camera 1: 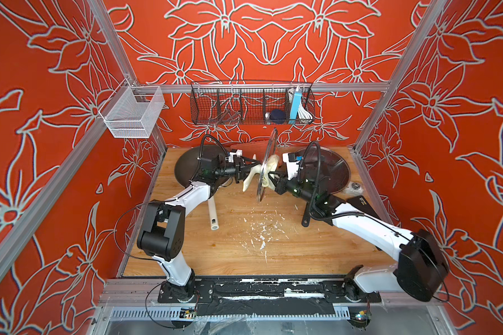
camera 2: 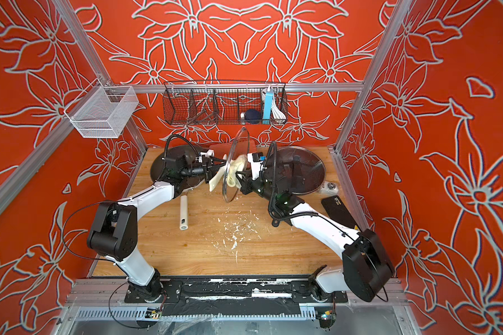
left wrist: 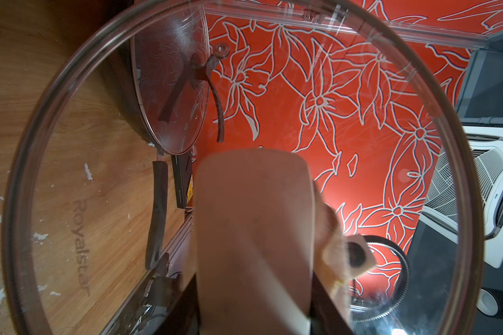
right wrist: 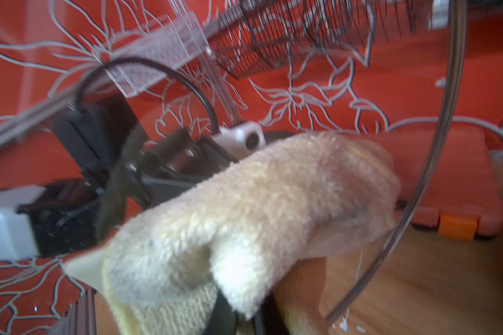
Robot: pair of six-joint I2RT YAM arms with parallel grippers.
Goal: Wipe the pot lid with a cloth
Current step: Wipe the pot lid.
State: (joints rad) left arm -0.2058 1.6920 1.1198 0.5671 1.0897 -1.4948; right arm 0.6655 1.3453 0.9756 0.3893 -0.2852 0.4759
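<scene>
Currently mid-wipe. Left gripper (camera 1: 249, 169) is clamped on the cream handle (camera 1: 249, 182) of the glass pot lid (camera 1: 271, 142), which stands on edge, aloft over the table (camera 1: 302, 249). Right gripper (camera 1: 273, 177) is pinched on the cloth (camera 1: 272, 162), pressed to the lid's underside. Judged left to do: remaining glass, handle side. How clean the glass is cannot be told.

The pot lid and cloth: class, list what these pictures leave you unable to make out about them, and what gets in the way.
The pot lid: nearly edge-on in both top views, so smudges don't show.
The left hand: fingertips hidden in the left wrist view by the blurred cream handle.
The right hand: fingertips covered by the cloth in the right wrist view.
Cloth stains: blurred there, too small in both top views.
</scene>
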